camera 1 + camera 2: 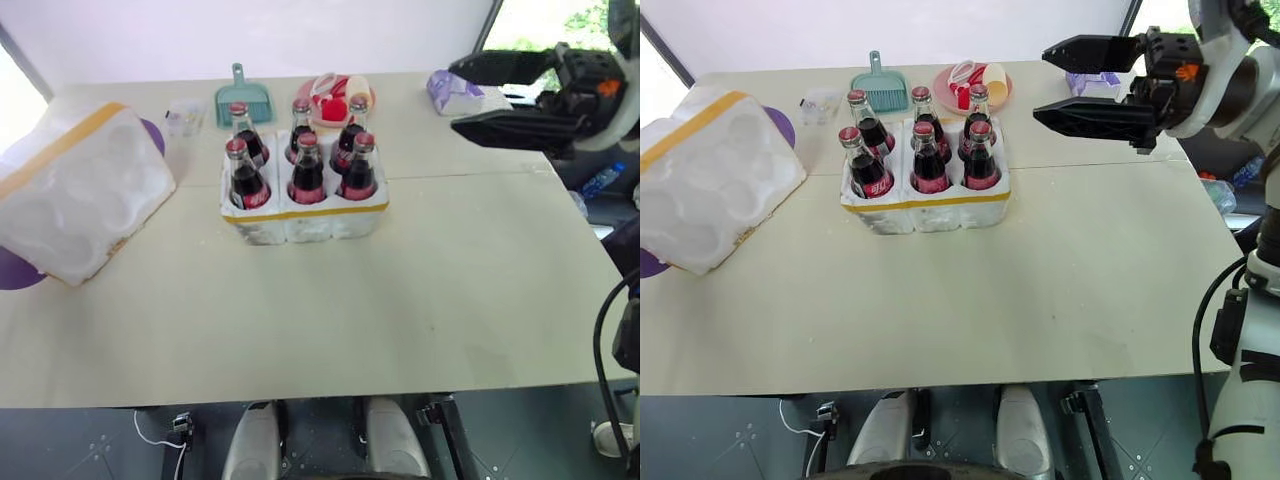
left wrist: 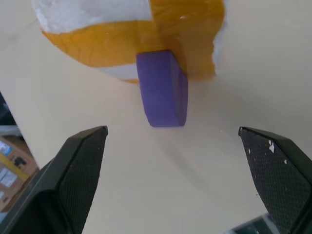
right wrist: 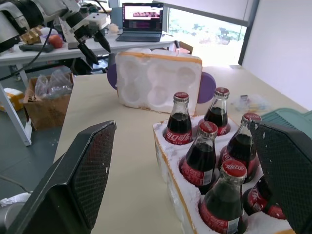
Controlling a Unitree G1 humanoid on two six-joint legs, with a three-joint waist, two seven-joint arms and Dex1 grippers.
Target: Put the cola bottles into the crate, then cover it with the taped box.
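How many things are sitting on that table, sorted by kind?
cola bottles: 6
crate: 1
taped box: 1
teal dustpan: 1
plate of toy food: 1
clear plastic container: 1
purple-patterned packet: 1
Total: 12

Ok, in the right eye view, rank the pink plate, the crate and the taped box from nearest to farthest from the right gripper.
1. Pink plate, at the table's far edge, just left of the right gripper.
2. Crate, mid-table, holding six cola bottles.
3. Taped box, tipped on its side at the left edge.
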